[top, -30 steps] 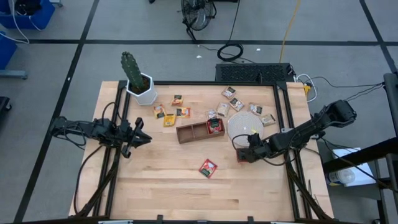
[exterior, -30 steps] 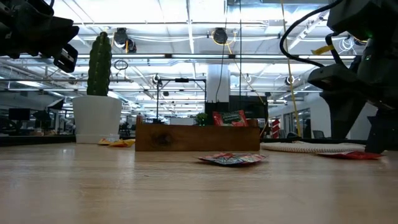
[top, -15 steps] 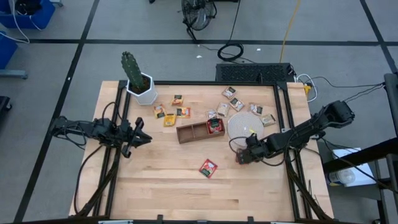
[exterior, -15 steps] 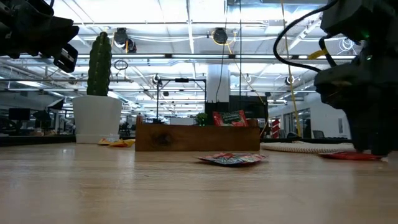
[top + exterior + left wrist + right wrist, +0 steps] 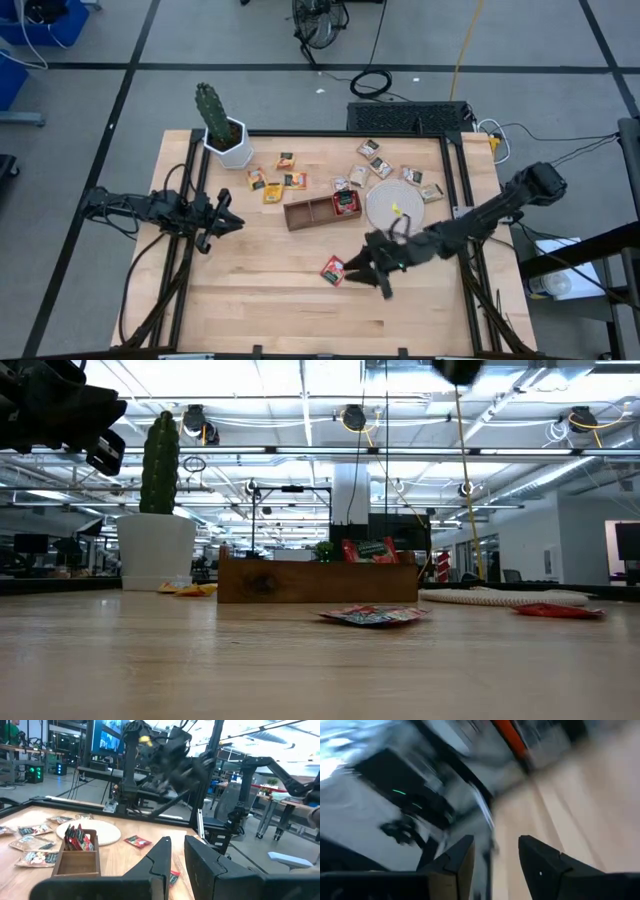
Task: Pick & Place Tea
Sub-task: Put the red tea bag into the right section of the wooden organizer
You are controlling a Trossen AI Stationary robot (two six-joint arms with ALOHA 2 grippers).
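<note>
Right gripper (image 5: 362,268) sits just beside the red tea sachet (image 5: 333,270) lying flat on the counter (image 5: 260,300), fingers apart with nothing between them, so I'd say it's lining up a pick and needs to drop and pinch. Left gripper (image 5: 222,213) waits near the left edge, nearly closed and empty. Right wrist view is mostly smear, so I can't tell whether it's touching the sachet.

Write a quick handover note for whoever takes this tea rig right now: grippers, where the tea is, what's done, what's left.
Left gripper: parked over the table's left edge, holding nothing.
Right gripper: open, empty, hovering beside the loose red sachet in front of the wooden tray.
Done: several red sachets stand in the tray's right compartment.
Left: the loose red one, another red sachet by the white disc, the yellow-orange sachets and the tan sachets behind the tray.
</note>
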